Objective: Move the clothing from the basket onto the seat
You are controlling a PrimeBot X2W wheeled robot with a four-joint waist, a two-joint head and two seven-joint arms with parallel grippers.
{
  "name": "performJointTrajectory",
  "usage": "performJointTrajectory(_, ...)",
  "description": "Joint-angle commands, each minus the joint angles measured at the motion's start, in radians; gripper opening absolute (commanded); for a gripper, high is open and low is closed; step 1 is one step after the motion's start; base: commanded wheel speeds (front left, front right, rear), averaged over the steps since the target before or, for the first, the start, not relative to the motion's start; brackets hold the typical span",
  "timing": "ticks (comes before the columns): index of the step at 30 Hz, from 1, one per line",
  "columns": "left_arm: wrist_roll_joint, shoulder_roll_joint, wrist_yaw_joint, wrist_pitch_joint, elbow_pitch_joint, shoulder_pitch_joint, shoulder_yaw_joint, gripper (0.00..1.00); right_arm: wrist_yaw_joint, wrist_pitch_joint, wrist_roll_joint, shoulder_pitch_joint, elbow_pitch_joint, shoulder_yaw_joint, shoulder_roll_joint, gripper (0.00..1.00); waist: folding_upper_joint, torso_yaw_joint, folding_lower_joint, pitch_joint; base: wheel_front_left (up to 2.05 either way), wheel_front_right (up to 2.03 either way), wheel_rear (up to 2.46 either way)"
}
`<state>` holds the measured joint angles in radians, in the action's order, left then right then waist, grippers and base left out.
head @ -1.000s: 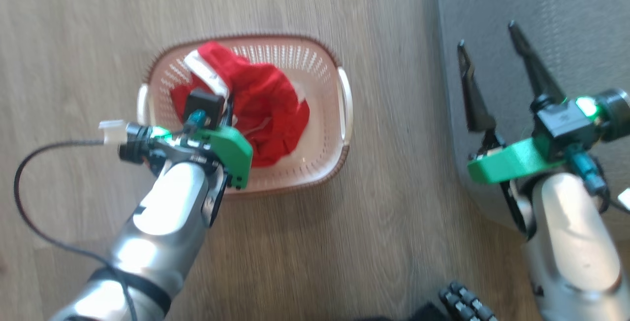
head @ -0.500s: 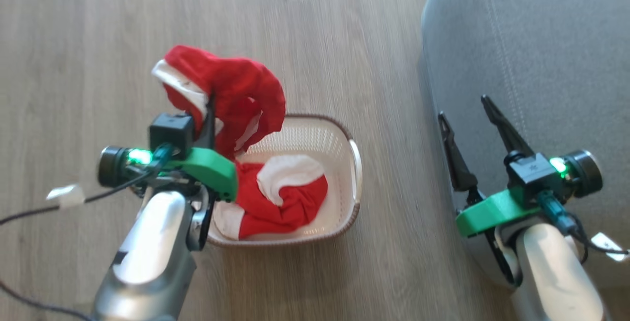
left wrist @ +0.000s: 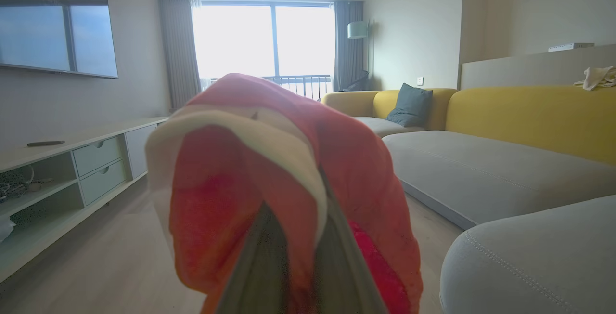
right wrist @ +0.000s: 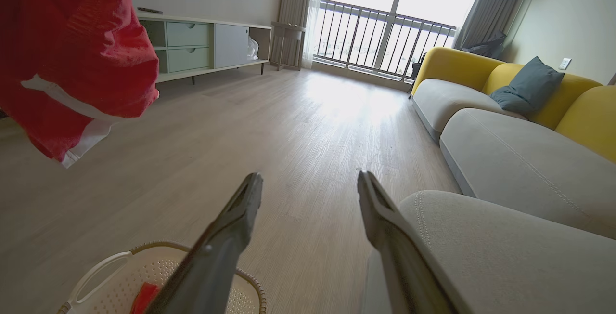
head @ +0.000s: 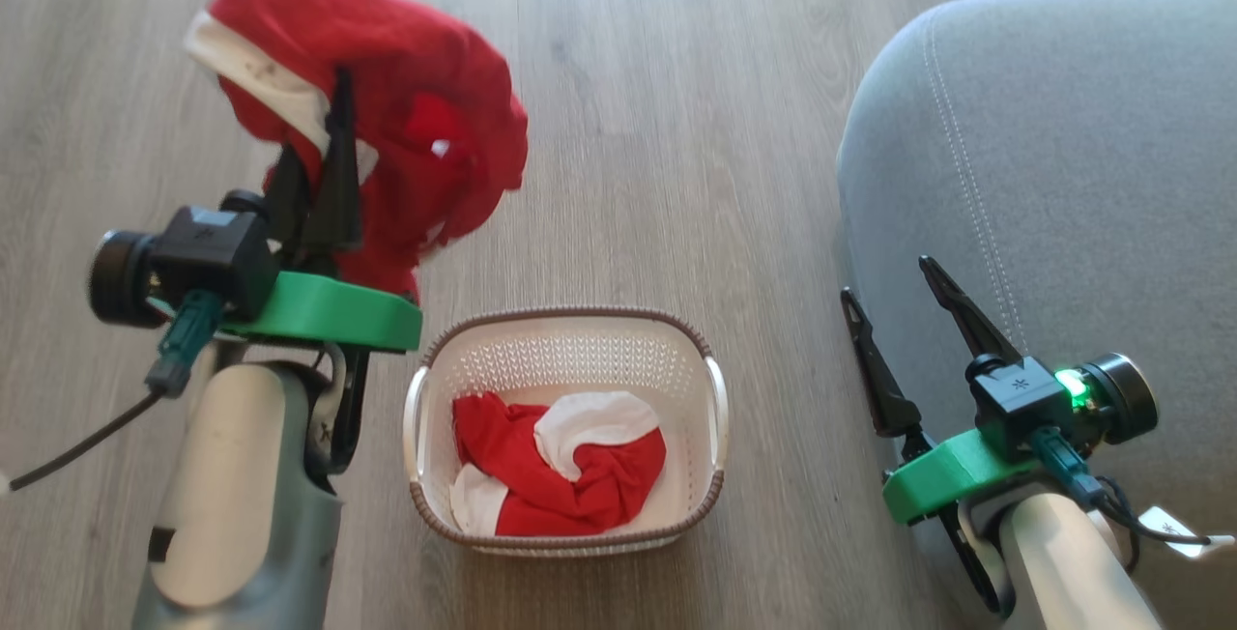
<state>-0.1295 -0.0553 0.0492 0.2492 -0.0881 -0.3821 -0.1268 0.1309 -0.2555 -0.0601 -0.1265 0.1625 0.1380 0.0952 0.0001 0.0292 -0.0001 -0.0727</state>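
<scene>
— One red garment (head: 406,89) is hanging from the left fingers (head: 340,166), which are pinching it above the floor (head: 676,79), to the far left of the basket (head: 715,417).
— And the other one?
— The second garment (head: 580,485) is lying inside the basket. The right fingers (head: 952,306) are standing spread at the left edge of the seat (head: 1063,176).

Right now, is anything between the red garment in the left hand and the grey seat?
Nothing visible blocks it. The garment hangs from the shut left hand above floor; the seat lies to the right. The basket sits low, nearer the robot; the open right hand is by the seat's edge.
</scene>
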Motion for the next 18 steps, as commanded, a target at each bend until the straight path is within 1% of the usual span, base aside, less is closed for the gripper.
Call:
performJointTrajectory(1, 0.011, -0.007, -0.008, 0.013, 0.046, -0.015, 0.035, 0.0, 0.0, -0.006, 0.009, -0.003, -0.034, 0.02, 0.001, 1.0, -0.0001, -0.005, 0.0001, 0.013, 0.0, 0.0, 0.0)
performJointTrajectory(4, 0.017, -0.002, -0.031, 0.013, 0.091, -0.003, 0.03, 0.0, 0.0, -0.006, 0.006, 0.013, -0.039, 0.014, 0.003, 1.0, -0.0001, -0.01, 0.0001, 0.025, 0.0, 0.0, 0.0)
performJointTrajectory(8, 0.016, 0.003, -0.069, 0.013, 0.129, 0.007, -0.013, 0.0, 0.0, -0.006, 0.004, 0.023, -0.05, 0.008, 0.001, 1.0, -0.0001, -0.015, 0.0001, 0.03, 0.0, 0.0, 0.0)
performJointTrajectory(13, 0.009, 0.005, -0.113, 0.013, 0.129, 0.039, -0.114, 0.0, 0.0, -0.006, 0.002, 0.032, -0.059, 0.005, 0.002, 1.0, -0.0001, -0.019, 0.0001, 0.037, 0.0, 0.0, 0.0)
performJointTrajectory(18, -0.002, 0.005, -0.135, 0.013, 0.117, 0.07, -0.202, 0.0, 0.0, -0.006, 0.001, 0.036, -0.068, -0.002, 0.004, 1.0, -0.0001, -0.018, 0.0001, 0.038, 0.0, 0.0, 0.0)
